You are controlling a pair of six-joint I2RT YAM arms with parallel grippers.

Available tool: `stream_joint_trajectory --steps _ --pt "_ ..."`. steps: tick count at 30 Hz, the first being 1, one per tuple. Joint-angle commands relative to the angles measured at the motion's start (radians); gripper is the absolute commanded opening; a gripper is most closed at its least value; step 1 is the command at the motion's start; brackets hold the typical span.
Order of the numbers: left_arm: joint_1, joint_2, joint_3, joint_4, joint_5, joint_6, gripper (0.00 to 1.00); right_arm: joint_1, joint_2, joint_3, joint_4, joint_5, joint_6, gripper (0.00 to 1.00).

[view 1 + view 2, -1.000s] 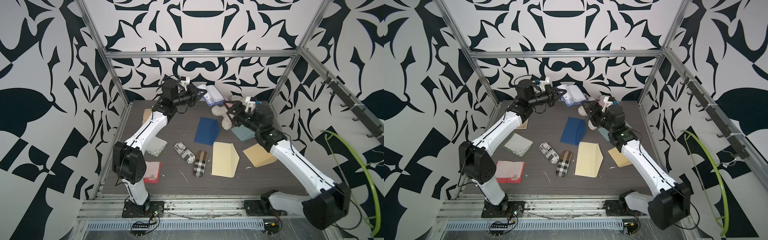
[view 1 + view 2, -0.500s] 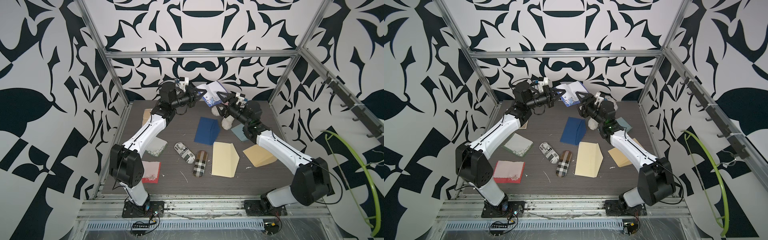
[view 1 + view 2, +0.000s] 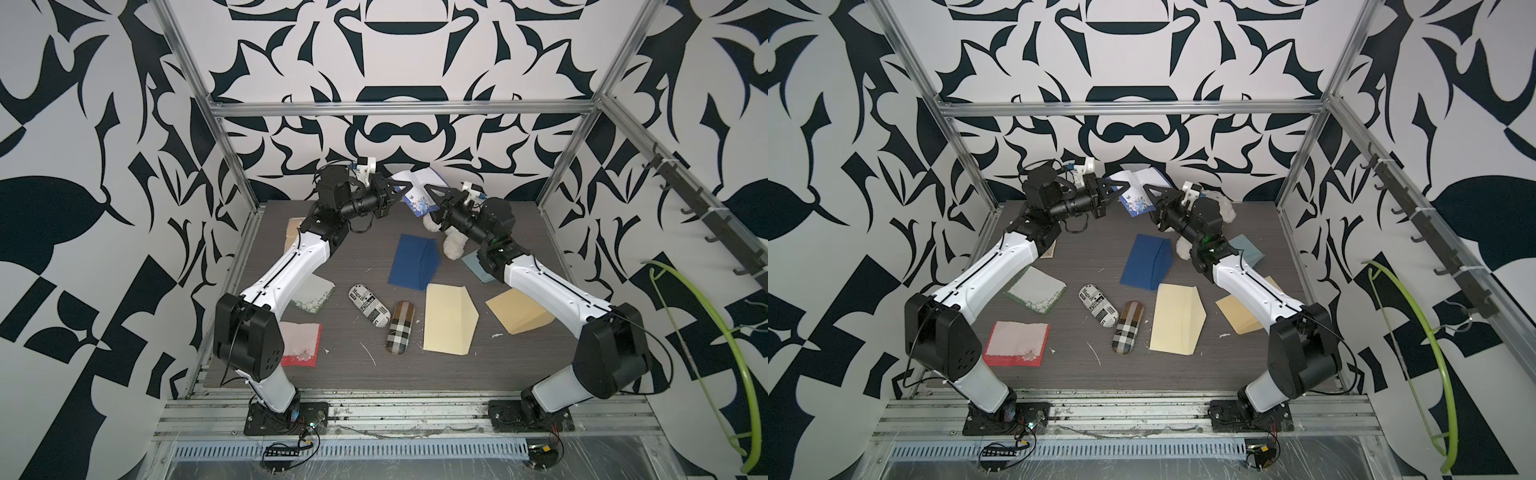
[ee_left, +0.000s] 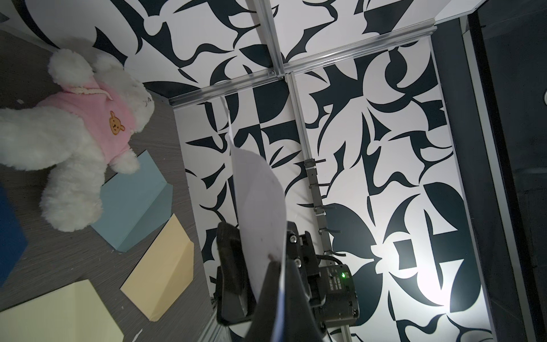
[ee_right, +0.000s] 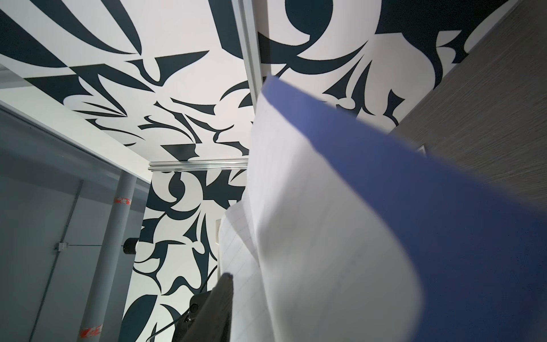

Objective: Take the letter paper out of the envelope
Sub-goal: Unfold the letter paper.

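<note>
Outstretched, left pincer [image 3: 397, 194] clamps lifted envelope [image 3: 419, 186]; right pincer [image 3: 432, 192] faces it.

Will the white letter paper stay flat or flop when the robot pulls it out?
Likely floppy: the letter paper curls over in the right wrist view. Probably very light too, since it looks thin, nearly edge-on, in the left wrist view. It might crease or tear if yanked, as the envelope holding it hangs in mid-air.

Black-white patterned walls [image 3: 395, 62], aluminium frame [image 3: 399, 109], grey woodgrain floor [image 3: 361, 257].
</note>
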Motion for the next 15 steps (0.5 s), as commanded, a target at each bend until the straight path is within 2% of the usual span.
stream_joint_trajectory --steps 1,8,11,12,14,15 --pt "-0.004 -0.037 -0.018 0.027 0.007 0.007 0.0 -0.003 -0.033 0.032 0.045 0.016 -0.019 0.28" --pt "-0.008 -0.032 -0.024 0.028 0.01 0.004 0.0 -0.004 -0.013 0.044 0.082 0.005 -0.002 0.04" --pt "-0.008 -0.037 -0.029 0.015 0.011 0.011 0.0 -0.016 -0.032 0.053 0.029 -0.005 -0.04 0.0" --pt "-0.007 -0.037 -0.029 0.005 0.012 0.019 0.08 -0.023 -0.038 0.062 0.001 -0.02 -0.06 0.0" --pt "-0.005 -0.045 -0.023 -0.061 0.011 0.06 0.39 -0.05 -0.057 0.1 -0.118 -0.073 -0.13 0.0" --pt "-0.001 -0.049 -0.009 -0.119 0.004 0.094 0.51 -0.065 -0.067 0.122 -0.188 -0.108 -0.181 0.0"
